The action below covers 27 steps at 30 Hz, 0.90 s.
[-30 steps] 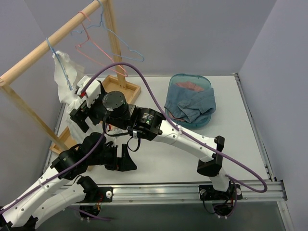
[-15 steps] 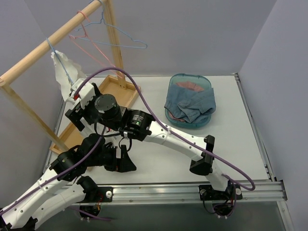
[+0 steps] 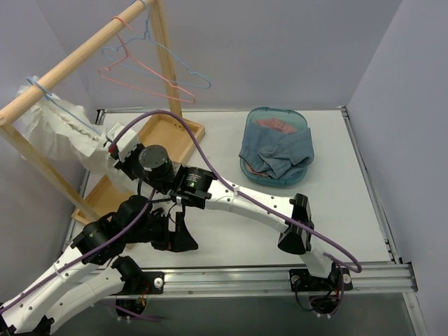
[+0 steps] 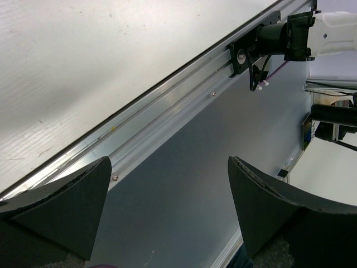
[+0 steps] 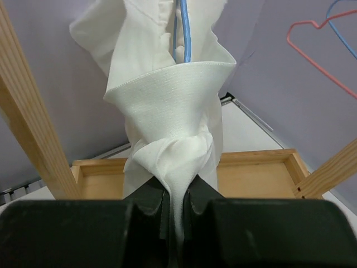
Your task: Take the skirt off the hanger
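The white skirt (image 3: 54, 124) hangs from a blue hanger (image 3: 38, 87) hooked over the wooden rail (image 3: 77, 57) at the left. My right gripper (image 3: 114, 150) reaches to the skirt's lower end. In the right wrist view the jaws are shut on a bunched fold of the skirt (image 5: 170, 111), pinched at the right gripper (image 5: 175, 209). The blue hanger wire (image 5: 182, 33) shows inside the cloth above. My left gripper (image 3: 175, 236) rests low near the table's front. In its wrist view the left gripper (image 4: 167, 209) is open with nothing between the fingers.
Empty pink and blue hangers (image 3: 150, 70) hang further along the rail. The rack's wooden base tray (image 3: 183, 133) and slanted post (image 3: 49, 171) stand close to my right wrist. A teal basket (image 3: 301, 122) holding blue cloth sits at the back right.
My right gripper has moved left and shut on the skirt. The skirt and its blue hanger have slid down the rail toward the near left, and the cloth is drawn out.
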Motion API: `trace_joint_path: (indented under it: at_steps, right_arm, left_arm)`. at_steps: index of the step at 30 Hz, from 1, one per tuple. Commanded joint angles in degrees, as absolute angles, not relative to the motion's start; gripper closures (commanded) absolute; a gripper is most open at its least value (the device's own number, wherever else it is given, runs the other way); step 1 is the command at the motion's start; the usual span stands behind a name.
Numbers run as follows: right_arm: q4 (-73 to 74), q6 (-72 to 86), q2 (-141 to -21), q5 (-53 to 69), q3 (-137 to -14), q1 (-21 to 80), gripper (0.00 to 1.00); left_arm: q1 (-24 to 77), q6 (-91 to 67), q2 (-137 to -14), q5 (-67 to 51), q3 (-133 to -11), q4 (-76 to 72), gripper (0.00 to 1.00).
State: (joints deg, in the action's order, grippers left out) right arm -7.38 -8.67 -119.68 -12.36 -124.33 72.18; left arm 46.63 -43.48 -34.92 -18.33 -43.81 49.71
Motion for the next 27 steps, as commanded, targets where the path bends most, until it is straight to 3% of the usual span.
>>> trace_joint_path:
  at_steps: [1, 10, 14, 17, 27]
  right_arm:
    - [-20.5, -14.8, -116.2, -12.9, -121.3, 72.3, 1.00]
    - [-28.2, -18.4, -121.1, -15.1, -128.9, 72.2, 1.00]
    - [-24.4, -16.7, -126.0, -15.9, -141.5, 70.7, 1.00]
    - [-23.5, -12.2, -127.9, -14.9, -143.9, 68.4, 1.00]
    - [-22.9, -2.6, -119.2, -12.1, -127.9, 60.6, 1.00]
  left_arm:
    - [47.0, -43.0, -34.1, -19.0, -44.5, 47.1, 0.06]
    - [47.1, -41.7, -34.4, -19.0, -45.3, 47.3, 0.06]
    - [47.1, -41.7, -34.5, -19.6, -44.7, 46.6, 0.06]
    - [47.2, -41.1, -34.8, -19.6, -45.0, 46.3, 0.06]
    - [47.3, -40.3, -26.2, -18.0, -46.4, 43.5, 0.00]
